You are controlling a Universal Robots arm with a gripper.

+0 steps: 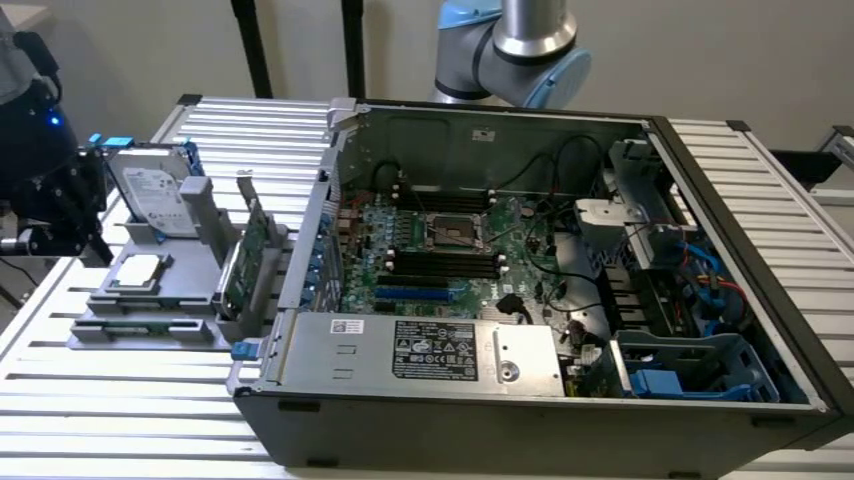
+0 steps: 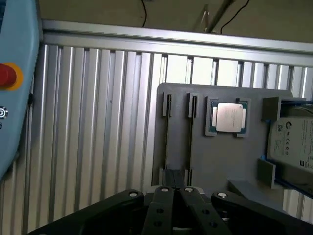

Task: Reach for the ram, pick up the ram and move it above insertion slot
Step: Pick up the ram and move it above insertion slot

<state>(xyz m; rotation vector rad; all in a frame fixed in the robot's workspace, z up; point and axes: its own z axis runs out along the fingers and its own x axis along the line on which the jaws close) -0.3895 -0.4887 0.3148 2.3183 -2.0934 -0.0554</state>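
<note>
Slatted metal table (image 1: 80, 400), long narrow dark ram (image 1: 140, 328) in grey fixture (image 1: 200, 272)

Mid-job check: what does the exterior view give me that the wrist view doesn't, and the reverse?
Exterior view adds: the open dark computer case, its green motherboard, an upright green circuit board standing in the grey plastic holder, and the silver-and-blue robot arm.
Wrist view adds: the black gripper, jaws shut with nothing visibly held, near the holder's two narrow slots, plus a round red button.
Both: the holder, the square silver processor chip and the labelled hard drive.
</note>
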